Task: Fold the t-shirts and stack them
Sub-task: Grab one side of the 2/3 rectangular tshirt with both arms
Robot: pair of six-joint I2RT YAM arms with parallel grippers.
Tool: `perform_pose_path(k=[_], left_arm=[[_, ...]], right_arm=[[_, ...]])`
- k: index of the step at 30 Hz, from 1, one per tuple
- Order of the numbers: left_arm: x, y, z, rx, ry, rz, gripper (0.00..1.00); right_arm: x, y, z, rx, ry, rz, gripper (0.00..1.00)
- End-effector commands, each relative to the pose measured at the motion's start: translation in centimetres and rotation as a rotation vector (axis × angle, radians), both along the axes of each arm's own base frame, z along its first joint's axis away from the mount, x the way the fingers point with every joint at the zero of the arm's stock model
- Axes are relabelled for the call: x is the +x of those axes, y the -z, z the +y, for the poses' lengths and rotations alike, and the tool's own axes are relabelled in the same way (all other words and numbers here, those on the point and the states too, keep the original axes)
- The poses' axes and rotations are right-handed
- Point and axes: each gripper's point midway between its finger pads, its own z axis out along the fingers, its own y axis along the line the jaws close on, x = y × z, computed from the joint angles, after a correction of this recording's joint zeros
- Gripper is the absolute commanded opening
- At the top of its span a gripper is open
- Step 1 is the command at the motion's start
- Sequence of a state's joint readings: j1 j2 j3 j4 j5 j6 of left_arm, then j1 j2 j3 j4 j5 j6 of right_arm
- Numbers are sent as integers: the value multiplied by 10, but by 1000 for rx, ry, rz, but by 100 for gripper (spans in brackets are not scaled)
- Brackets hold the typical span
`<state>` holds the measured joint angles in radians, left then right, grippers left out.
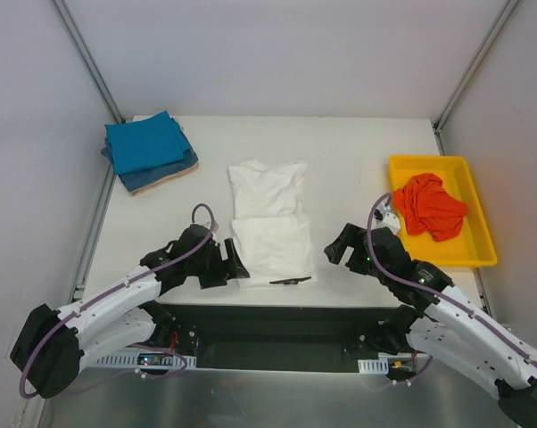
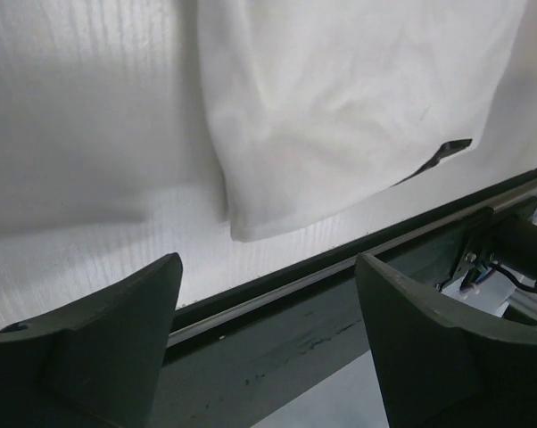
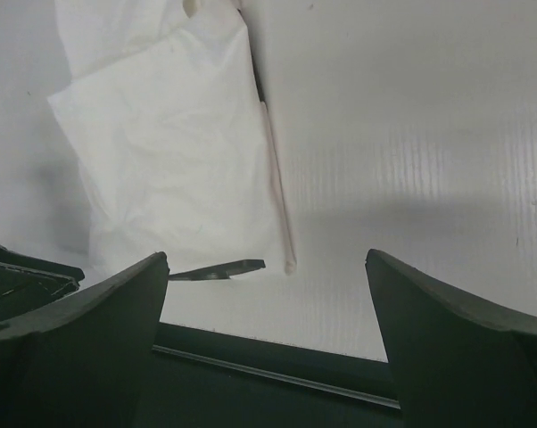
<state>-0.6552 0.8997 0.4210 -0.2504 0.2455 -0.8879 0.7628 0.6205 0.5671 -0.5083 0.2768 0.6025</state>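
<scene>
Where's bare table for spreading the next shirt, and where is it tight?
Bare table lies between the white shirt and the yellow tray, between that shirt and the blue stack, and along the far edge. Tight: the near edge, where the left hand and right hand flank the shirt.

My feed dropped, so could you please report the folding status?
Left gripper and right gripper open, empty. White cloth t-shirt partly folded, lying between them. No obstruction seen.

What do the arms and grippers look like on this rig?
The left arm and right arm: white shells, black joints, a purple cable looped along each. The left gripper and right gripper: black, with broad dark wedge fingers.
</scene>
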Motion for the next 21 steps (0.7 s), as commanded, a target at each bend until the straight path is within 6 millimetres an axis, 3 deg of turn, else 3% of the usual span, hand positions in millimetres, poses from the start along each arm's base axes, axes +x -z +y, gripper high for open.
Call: perform_pose_path(k=[1,5,11,15,21], left_arm=[[-2,13,4,36,-53,71,75],[-6,25,1,50,-43,121,58],[-18,41,-1,35,-24,189,45],[-19,50,2,49,-44,205,29],[-6,47,-1,72,-34,160,27]], right_arm=[[-4,16,19,-16,-74,98,97],[-5,30,31,-50,-133,168,97],[-3,39,35,-68,-133,193,97],[-5,47,37,-66,-142,218,97],[-14,64,51,-54,-215,297,99]])
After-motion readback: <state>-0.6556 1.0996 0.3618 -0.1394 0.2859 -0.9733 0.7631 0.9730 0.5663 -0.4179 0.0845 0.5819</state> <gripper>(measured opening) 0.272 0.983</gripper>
